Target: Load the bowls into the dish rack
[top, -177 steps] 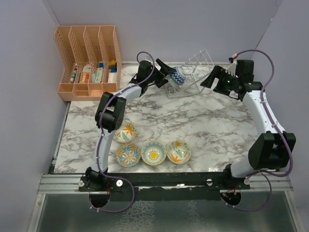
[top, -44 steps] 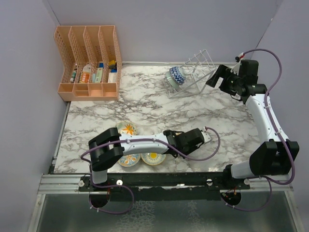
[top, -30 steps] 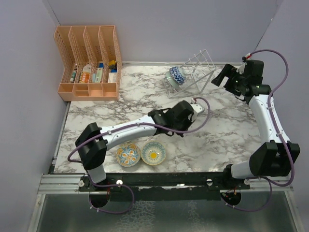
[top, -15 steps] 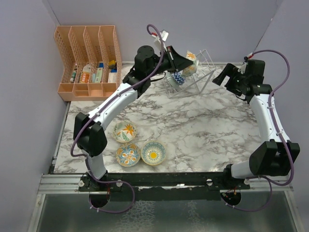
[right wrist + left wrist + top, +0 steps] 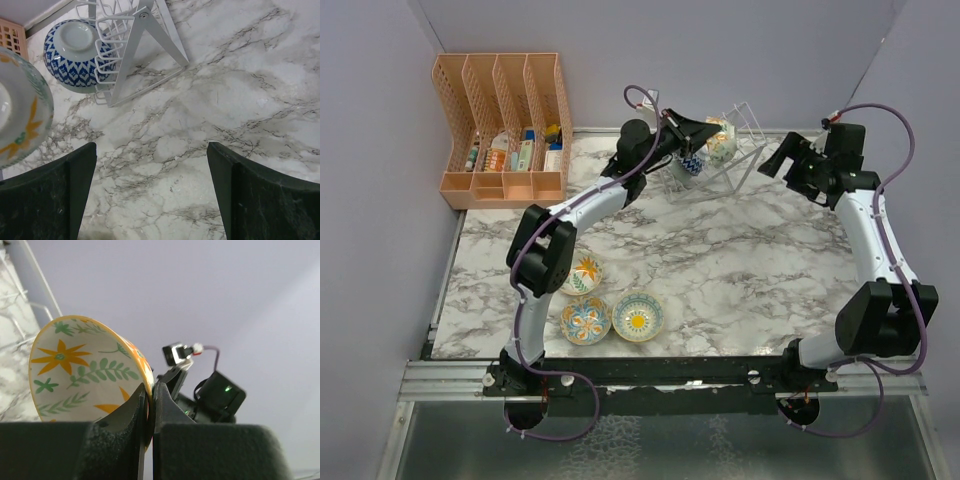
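One blue-zigzag ceramic bowl (image 5: 688, 160) sits in the white wire dish rack (image 5: 130, 60), the left gripper (image 5: 149, 405) pinches a cream orange-flowered bowl (image 5: 85, 370) at the rack, three patterned bowls (image 5: 585, 320) lie on the marble desk (image 5: 740, 260), and the right gripper (image 5: 772, 158) gapes empty.

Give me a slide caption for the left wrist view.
Left pincer shut on the rim of a cream bowl with orange flowers and green leaves, white dish rack wires behind it.

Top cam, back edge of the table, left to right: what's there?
Orange file organizer → blue zigzag bowl → floral bowl, pinched in the left claw → right claw. The dish rack spans both bowls, so it's left out.
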Controlling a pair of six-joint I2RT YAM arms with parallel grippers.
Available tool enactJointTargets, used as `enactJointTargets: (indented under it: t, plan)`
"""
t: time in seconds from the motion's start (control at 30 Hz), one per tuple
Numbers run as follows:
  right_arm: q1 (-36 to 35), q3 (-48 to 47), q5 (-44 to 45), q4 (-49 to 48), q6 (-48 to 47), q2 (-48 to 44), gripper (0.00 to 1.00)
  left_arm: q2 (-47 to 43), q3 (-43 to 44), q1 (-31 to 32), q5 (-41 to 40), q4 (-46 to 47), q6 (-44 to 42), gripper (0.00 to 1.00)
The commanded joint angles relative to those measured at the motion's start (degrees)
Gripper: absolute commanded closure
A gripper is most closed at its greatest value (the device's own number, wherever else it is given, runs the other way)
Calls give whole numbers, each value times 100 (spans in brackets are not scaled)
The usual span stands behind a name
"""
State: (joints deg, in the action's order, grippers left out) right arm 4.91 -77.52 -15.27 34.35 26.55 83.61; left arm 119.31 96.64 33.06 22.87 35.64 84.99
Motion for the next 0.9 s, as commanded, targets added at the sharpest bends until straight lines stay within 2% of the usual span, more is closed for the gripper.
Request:
enactJointTargets:
  t: [0.0,0.27,0.47,0.87]
  plan:
    - [37,-145,-191,-121,-46,94,9,65,233,-133,-809,1250,719,100]
    - [45,-259,-235,-100,-86,249,9,243,-50,-473,-1443,1336,842,100]
    - [45,-358,-257,-136,-100,424,9,538,257,-588,-1584,1170,864,100]
    - [80,-409,-257,-165,-164,590,9,1004,352,-616,-1733,1451,1224,100]
